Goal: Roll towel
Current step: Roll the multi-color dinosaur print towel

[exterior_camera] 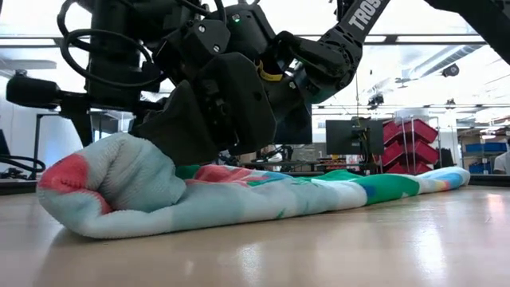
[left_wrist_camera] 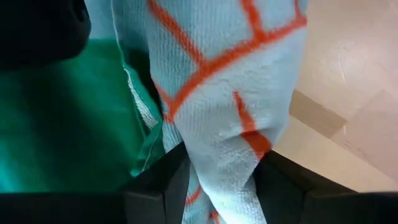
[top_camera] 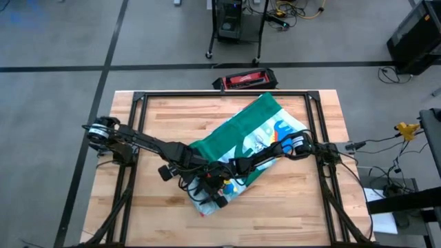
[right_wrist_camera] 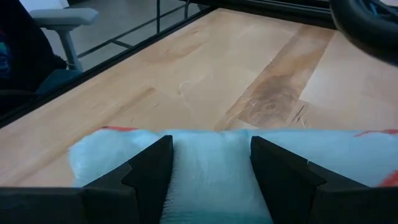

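The towel (top_camera: 258,127) lies slantwise across the table, green back up at the far right. Its near-left end is turned over into a thick pale-blue roll (exterior_camera: 111,191) with red print that rests on the wood. Both grippers meet at this roll. My left gripper (left_wrist_camera: 221,186) comes from the left and points down, shut on a raised ridge of the printed cloth. My right gripper (right_wrist_camera: 211,168) reaches in from the right, slanting down, shut on the pale roll. In the high view the arms cover the spot where they hold it (top_camera: 217,182). My left gripper pinches a raised ridge of the towel's printed face (left_wrist_camera: 230,149) between its two fingers, from above, pointing down. The cloth bulges out of the gap; the green back (left_wrist_camera: 68,124) lies beside it. How many layers, I cannot tell. My right gripper has the pale rolled end of the towel (right_wrist_camera: 211,155) between its two fingers, coming from the table's right and slanting down. The fingers lie across the roll, which spreads out to both sides of them. The roll rests on the table.
Bare wood (top_camera: 172,117) lies to the left, far and near sides of the towel. A black frame (top_camera: 138,96) borders the tabletop. A red-and-black case (top_camera: 244,80) sits just beyond the far edge. Chairs and shelving stand in the room behind.
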